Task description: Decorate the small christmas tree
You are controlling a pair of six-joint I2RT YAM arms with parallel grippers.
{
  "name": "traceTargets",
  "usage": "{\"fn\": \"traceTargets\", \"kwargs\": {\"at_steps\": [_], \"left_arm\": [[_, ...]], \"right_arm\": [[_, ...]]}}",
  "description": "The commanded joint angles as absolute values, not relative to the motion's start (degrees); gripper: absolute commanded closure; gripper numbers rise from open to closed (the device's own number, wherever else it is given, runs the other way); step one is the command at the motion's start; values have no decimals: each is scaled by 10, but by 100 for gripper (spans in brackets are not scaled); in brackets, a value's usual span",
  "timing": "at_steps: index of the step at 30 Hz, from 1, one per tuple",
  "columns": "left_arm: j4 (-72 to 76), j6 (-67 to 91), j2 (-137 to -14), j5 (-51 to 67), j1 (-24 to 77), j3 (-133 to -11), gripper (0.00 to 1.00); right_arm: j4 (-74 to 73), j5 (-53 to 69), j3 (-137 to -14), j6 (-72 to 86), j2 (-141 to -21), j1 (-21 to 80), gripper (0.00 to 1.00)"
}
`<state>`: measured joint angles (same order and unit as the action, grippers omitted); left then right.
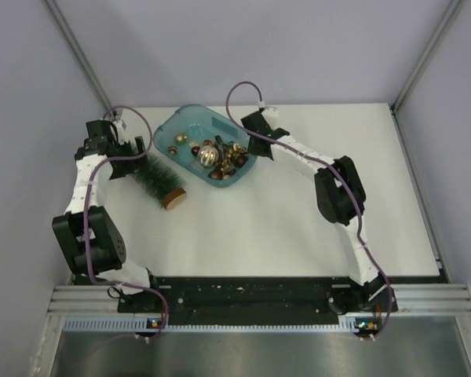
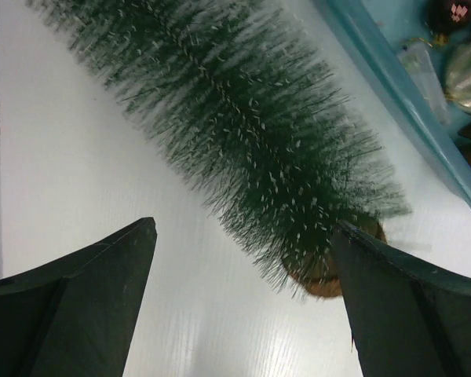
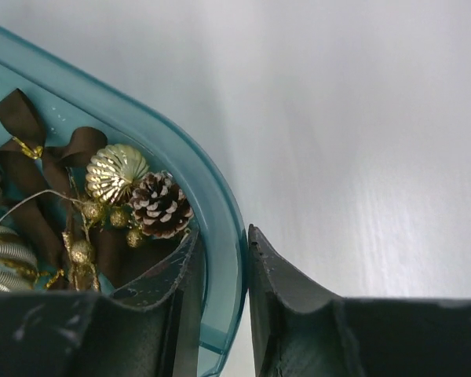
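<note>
The small christmas tree (image 1: 155, 180) lies on its side on the white table, left of the teal tray (image 1: 182, 119), its wooden disc base (image 1: 173, 199) toward the front. In the left wrist view the tree (image 2: 235, 118) lies across the top, its base (image 2: 330, 275) by my right finger. My left gripper (image 2: 247, 298) is open and empty just above the tree. My right gripper (image 3: 224, 259) is shut on the teal tray's rim (image 3: 220, 212), one finger inside, one outside. The tray holds gold and brown ornaments (image 1: 216, 155), with a pinecone (image 3: 160, 206) and gold ball (image 3: 116, 171) near the inner finger.
The enclosure's grey walls and metal posts stand close on both sides and at the back. The table's front edge meets a black rail (image 1: 251, 294) by the arm bases. White table surface (image 1: 259, 228) stretches between the arms.
</note>
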<state>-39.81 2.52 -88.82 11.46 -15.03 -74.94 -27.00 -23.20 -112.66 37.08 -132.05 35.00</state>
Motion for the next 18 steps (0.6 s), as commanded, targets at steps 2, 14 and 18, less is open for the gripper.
{"fn": "traceTargets", "kwargs": {"at_steps": [2, 14, 18], "left_arm": [[-345, 34, -900, 78, -154, -763, 1], [-312, 18, -895, 62, -153, -724, 1], [-304, 17, -904, 60, -153, -722, 1]], "right_arm": [[-296, -304, -979, 382, -1198, 316, 81], [-277, -362, -782, 367, -1028, 267, 75], [-278, -374, -751, 358, -988, 267, 63]]}}
